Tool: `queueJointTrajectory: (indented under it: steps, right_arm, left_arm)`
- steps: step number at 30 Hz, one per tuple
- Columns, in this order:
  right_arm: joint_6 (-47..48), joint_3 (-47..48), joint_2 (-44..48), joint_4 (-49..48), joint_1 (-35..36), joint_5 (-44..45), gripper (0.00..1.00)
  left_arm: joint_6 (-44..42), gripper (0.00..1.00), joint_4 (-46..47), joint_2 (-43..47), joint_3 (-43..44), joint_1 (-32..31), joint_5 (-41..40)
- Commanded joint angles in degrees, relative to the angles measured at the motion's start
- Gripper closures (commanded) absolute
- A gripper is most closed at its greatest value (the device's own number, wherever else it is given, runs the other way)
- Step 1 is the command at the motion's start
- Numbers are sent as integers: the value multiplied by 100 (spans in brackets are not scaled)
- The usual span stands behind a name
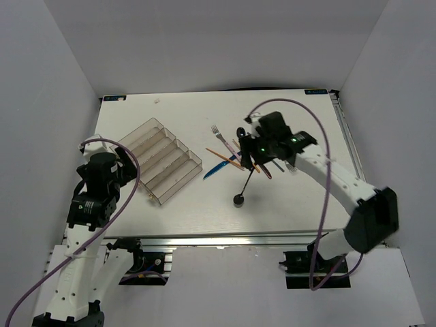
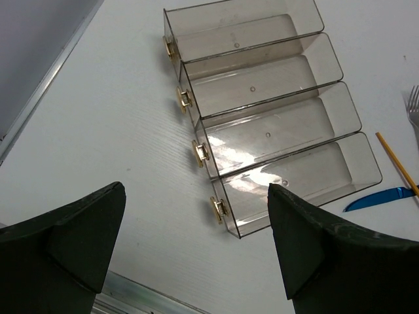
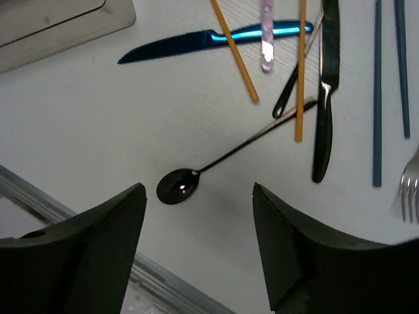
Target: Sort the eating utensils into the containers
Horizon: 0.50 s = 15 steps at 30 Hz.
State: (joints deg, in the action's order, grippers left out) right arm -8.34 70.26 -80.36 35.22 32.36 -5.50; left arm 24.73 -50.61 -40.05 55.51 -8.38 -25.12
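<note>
The clear organiser tray [image 1: 161, 161] lay at a slant on the left half of the bench, its long narrow compartments running side by side and small brass clasps showing on one end. The left gripper [image 2: 196, 190] hung over the bench's near-left corner, just short of the tray, fingers [image 2: 72, 242] spread wide and gripping nothing.

Over on the right half, nearer the far edge, the utensils sat in a loose, overlapping heap, and the right gripper [image 3: 198, 191] hovered above it, fingers [image 3: 294, 248] wide apart and holding nothing. The black spoon [image 3: 177, 188] trailed out of the heap toward the near edge, bowl at the front, its handle tucked under an orange chopstick [image 3: 300, 72]. The blue knife [image 3: 196, 42] pointed toward the tray, crossed by a second orange chopstick [image 3: 234, 52] and the pink handle of a fork. A black knife [image 3: 326, 98], two blue-grey sticks [image 3: 378, 98] and a silver fork [image 3: 409, 190] lay alongside. The pink-handled fork [image 1: 216, 131] rested at the far side of the heap.
</note>
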Motion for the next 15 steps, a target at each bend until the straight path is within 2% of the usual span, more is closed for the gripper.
queueJointTrajectory:
  steps: [1,5,6,9,15]
  right_arm:
    - [692,716,-901,-147,367,875,31]
    - [1325,1392,-1833,-288,412,699,40]
    - [1378,1568,-2200,-123,420,699,45]
    - [1519,2087,-2747,11,429,655,53]
    - [1677,2431,-3407,-33,464,664,57]
  left_arm:
    - [32,2,201,59,-198,-14,34]
    - [14,2,227,138,-198,-14,113]
    - [14,2,236,155,-207,-6,139]
    - [14,2,236,156,-207,-14,157]
    - [14,2,244,147,-207,-14,157]
